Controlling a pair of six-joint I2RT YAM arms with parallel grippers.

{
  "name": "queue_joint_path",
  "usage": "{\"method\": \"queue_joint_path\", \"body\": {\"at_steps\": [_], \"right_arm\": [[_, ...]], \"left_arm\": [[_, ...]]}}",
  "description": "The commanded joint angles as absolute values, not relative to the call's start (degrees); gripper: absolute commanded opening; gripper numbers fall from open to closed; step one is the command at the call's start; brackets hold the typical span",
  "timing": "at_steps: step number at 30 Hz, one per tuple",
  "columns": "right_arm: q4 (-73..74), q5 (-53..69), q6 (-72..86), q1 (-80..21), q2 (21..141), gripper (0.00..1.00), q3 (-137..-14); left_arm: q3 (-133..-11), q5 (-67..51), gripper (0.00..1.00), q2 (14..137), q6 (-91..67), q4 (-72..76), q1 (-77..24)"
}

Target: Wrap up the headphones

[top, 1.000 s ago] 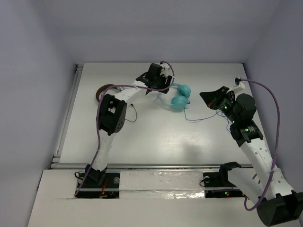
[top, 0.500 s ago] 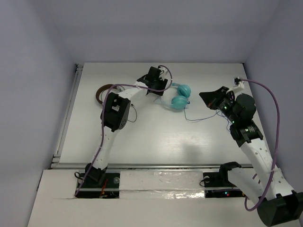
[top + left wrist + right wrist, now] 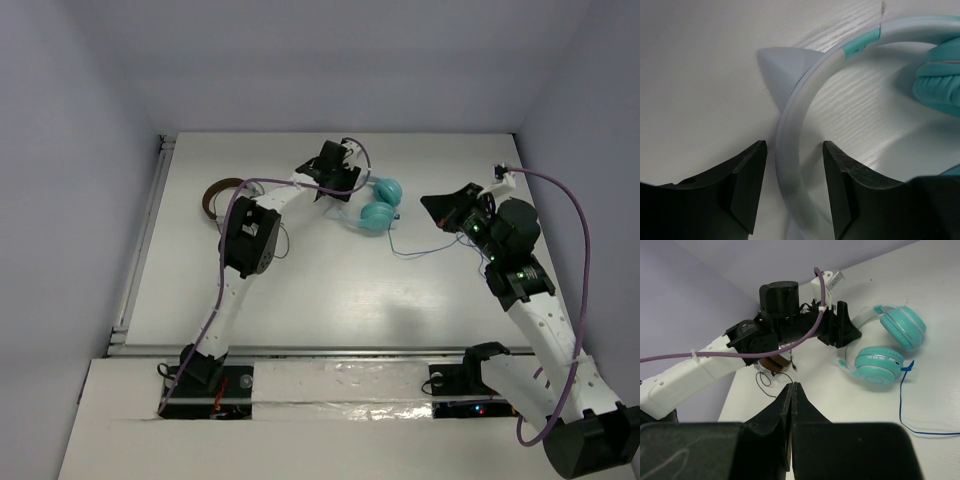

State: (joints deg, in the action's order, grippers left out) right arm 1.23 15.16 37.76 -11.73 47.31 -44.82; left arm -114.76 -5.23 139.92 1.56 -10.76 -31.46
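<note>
Headphones [image 3: 377, 214]: headband [image 3: 802, 95] runs lengthwise between your left gripper's [image 3: 794, 150] half-open jaws, upper centre; right gripper [image 3: 793, 387] closed, farther off.

The headphones [image 3: 375, 205] have teal ear cups and a white headband with a short teal band near one end; their thin cable [image 3: 900, 405] is blue. The tabletop [image 3: 330, 300] is white with a faint wood grain. The left end effector [image 3: 794, 150] and the right end effector [image 3: 792, 390] are black. The other headphones [image 3: 213, 193] have a brown band and a black lead [image 3: 283, 243]. Purple wires [image 3: 583, 240] run along the white arms [image 3: 545, 330].
</note>
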Motion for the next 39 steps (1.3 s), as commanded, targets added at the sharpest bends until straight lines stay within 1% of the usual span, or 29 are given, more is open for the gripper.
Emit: {"method": "queue_joint_path", "body": {"at_steps": [1,2,5,6,8,9,14,17,18,20,22,26,27,31,32,33,35,36,39], "right_arm": [[-0.88,15.03,37.53,-12.04,47.37,0.0,-44.3],[-0.88,14.94,37.53,-12.04,47.37,0.0,-44.3],[-0.79,14.77,37.62,-12.04,47.02,0.0,-44.3],[-0.79,14.59,37.62,-12.04,46.85,0.0,-44.21],[-0.79,14.59,37.62,-12.04,46.85,0.0,-44.21],[-0.88,14.59,37.7,-12.04,46.85,0.0,-44.12],[-2.89,14.33,37.71,-12.04,47.72,0.0,-42.98],[-5.7,15.55,37.97,-12.04,49.31,0.03,-41.66],[-6.76,17.47,37.62,-12.04,50.79,0.04,-41.4],[-9.3,18.63,37.62,-12.04,52.55,0.07,-40.87],[-10.63,21.0,37.27,-12.04,55.27,0.14,-41.65],[-10.72,22.58,34.9,-12.04,57.57,0.23,-44.37],[-10.72,23.72,34.02,-12.04,57.83,0.3,-44.73],[-10.28,27.68,31.46,-12.04,59.24,0.49,-46.41],[-11.24,28.21,31.29,-12.04,59.5,0.57,-46.23],[-10.99,28.65,30.42,-12.04,59.5,0.62,-46.4],[-10.46,28.3,29.54,-12.04,59.33,0.75,-46.76],[-10.37,27.95,28.75,-12.04,59.24,0.84,-47.02],[-9.5,27.95,27.08,-12.04,59.85,0.87,-48.42]], "left_arm": [[-117.68,-5.45,0.45,142.56,1.67,-12.65,-32.08],[-118.03,-4.84,0.43,142.73,1.76,-12.92,-32.6],[-118.13,-4.57,0.33,143.7,1.85,-13.18,-32.61],[-117.95,-4.4,0.2,143.88,1.85,-13.18,-32.61],[-117.42,-3.7,0.05,143.79,1.93,-13.01,-32.61],[-116.64,-2.73,0.0,143.27,2.02,-12.92,-32.61],[-115.75,-2.55,0.0,138.79,2.55,-14.66,-32.61],[-116.89,-2.11,0.0,133.08,2.11,-17.4,-32.61],[-116.81,-2.28,0.0,129.24,0.72,-17.75,-32.61],[-116.72,-3.95,0.0,125.35,0.26,-18.97,-32.08],[-118.99,-3.61,0.0,120.95,0.26,-21.43,-32.08],[-120.76,-4.65,0.0,114.1,-3.06,-25.04,-29.45],[-120.67,-5.27,0.0,111.73,-3.77,-25.22,-28.75],[-119.53,-8.34,0.0,107.06,-7.55,-24.52,-25.67],[-119.44,-9.83,0.0,106.27,-8.86,-24.52,-24.53],[-119.27,-10.45,0.0,104.87,-9.4,-24.52,-24.0],[-118.92,-11.77,0.0,103.89,-10.45,-24.61,-23.47],[-119.09,-12.04,0.0,103.36,-11.5,-25.04,-22.07],[-119.53,-13.53,0.0,103.01,-12.91,-26.72,-20.66]]}}
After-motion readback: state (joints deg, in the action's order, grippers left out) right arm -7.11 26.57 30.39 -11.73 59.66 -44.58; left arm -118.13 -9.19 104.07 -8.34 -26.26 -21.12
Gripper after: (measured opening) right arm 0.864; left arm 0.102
